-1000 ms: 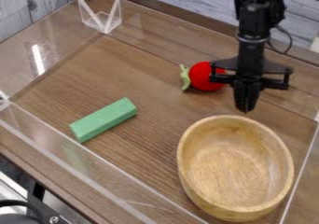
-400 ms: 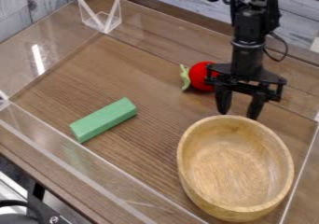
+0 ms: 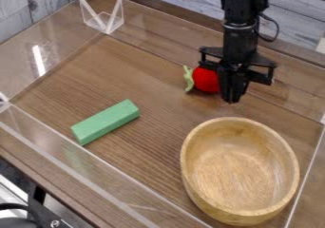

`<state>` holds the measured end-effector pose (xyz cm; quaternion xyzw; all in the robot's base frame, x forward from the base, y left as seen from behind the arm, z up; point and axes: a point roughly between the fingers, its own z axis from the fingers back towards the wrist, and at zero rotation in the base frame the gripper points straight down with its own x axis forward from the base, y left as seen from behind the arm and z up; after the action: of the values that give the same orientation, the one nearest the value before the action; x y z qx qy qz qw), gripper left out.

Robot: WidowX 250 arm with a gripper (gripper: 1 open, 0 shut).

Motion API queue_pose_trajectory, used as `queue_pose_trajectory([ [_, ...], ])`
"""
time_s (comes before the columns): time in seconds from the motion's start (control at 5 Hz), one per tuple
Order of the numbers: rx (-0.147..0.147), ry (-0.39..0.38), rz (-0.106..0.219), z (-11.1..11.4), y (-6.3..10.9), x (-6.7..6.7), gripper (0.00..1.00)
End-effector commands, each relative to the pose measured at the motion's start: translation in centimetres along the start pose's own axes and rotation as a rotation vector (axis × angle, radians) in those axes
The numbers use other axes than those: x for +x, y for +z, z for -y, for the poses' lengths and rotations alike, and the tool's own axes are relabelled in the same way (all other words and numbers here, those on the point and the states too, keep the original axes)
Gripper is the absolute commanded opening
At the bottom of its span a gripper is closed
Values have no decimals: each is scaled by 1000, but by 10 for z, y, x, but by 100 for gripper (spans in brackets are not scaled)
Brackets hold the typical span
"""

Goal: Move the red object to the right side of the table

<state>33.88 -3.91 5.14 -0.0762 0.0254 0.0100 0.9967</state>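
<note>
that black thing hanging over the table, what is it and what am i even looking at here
It is the end of a robot arm, pointing straight down. At its tip is the gripper, whose jaws close on things to pick them up. The one picture is taken by a camera looking down at the table from one corner. The table has a wood-grain top with low clear walls around it. On it lie a small red object like a toy fruit, a green block and a round wooden bowl with nothing in it. The jaws are down right beside the red object and look nearly together, but this view does not show whether they grip it.
</note>
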Motion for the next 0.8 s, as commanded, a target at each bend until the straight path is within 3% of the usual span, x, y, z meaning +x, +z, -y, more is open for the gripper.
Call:
queue_pose_trajectory([
  [0.0, -17, -63, 58, 9, 12, 10, 0],
  [0.2, -24, -116, 46, 16, 1, 10, 0],
  [0.6, -33, -204, 28, 28, 2, 8, 0],
])
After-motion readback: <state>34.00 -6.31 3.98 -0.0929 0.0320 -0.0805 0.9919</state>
